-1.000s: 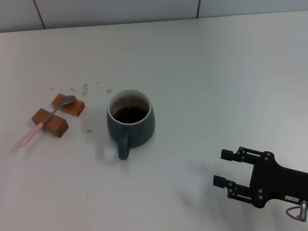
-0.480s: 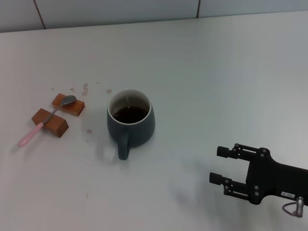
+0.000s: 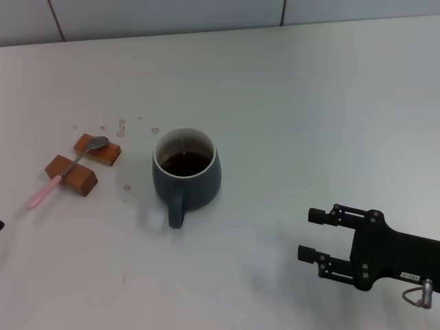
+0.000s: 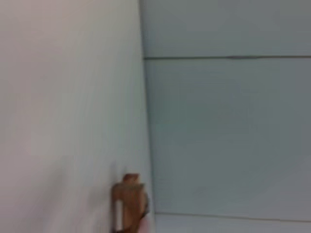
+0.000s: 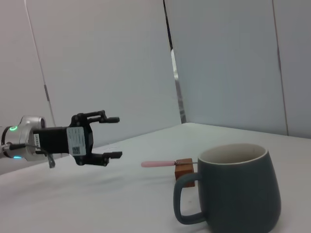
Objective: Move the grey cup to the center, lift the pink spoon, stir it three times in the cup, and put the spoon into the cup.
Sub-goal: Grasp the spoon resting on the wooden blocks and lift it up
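The grey cup (image 3: 186,176) stands upright left of the table's middle, handle toward me, with dark liquid inside. It also fills the near part of the right wrist view (image 5: 240,191). The pink spoon (image 3: 63,174) lies across two brown blocks (image 3: 71,174) to the cup's left, bowl end away from me; its handle shows in the right wrist view (image 5: 158,164). My right gripper (image 3: 308,234) is open and empty at the front right, well apart from the cup. My left gripper (image 5: 117,137) is open and empty above the table, off the left edge of the head view.
Small dark droplets (image 3: 122,126) spot the table behind the blocks. A tiled wall (image 3: 165,14) runs along the far edge. The left wrist view shows one brown block (image 4: 128,204) near the table's edge and the wall.
My right gripper has drifted slightly left and away from me. A dark bit of the left arm has appeared at the left edge of the head view. Cup and spoon have not moved.
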`<state>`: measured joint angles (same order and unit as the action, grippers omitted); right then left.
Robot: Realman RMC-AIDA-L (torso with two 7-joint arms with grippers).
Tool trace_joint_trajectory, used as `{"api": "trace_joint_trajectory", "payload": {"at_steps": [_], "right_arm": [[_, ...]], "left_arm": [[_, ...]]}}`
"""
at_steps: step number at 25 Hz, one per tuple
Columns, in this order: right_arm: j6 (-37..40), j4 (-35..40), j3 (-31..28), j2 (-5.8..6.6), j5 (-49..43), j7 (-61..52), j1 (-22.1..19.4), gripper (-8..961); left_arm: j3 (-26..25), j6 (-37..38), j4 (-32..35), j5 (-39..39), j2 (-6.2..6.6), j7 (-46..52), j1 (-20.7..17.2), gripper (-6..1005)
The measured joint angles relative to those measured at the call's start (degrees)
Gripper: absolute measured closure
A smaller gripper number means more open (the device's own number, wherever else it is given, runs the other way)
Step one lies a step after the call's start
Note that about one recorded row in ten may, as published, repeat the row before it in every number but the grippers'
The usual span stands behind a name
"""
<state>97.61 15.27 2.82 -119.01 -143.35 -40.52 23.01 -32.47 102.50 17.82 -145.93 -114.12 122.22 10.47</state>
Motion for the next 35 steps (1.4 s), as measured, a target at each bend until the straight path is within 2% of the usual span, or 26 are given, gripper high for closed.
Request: {"api": "trace_joint_trajectory", "payload": {"at_steps": [1, 3, 9, 35], "right_arm": [[0.0, -0.1, 0.0, 0.00, 0.0, 0.0, 0.1, 297], [0.0, -0.2, 0.1, 0.00, -0.1, 0.0, 0.1, 297], [-0.1, -0.3, 0.1, -0.02, -0.1, 0.0, -0.1, 297], [-0.1, -0.4, 0.1, -0.09, 0.1, -0.5, -0.3, 296]], "left_arm": [[2.5, -1.4, 0.0, 0.0, -0.12, 0.8, -0.3, 215], [4.4, -2.5, 0.0, 0.0, -0.13, 1.2, -0.3, 215], [7.3, -5.3, -0.5, 0.0, -0.14, 2.1, -0.1, 214], [7.5, -12.4, -3.6, 0.0, -0.04, 3.2, 3.8, 221]]}}
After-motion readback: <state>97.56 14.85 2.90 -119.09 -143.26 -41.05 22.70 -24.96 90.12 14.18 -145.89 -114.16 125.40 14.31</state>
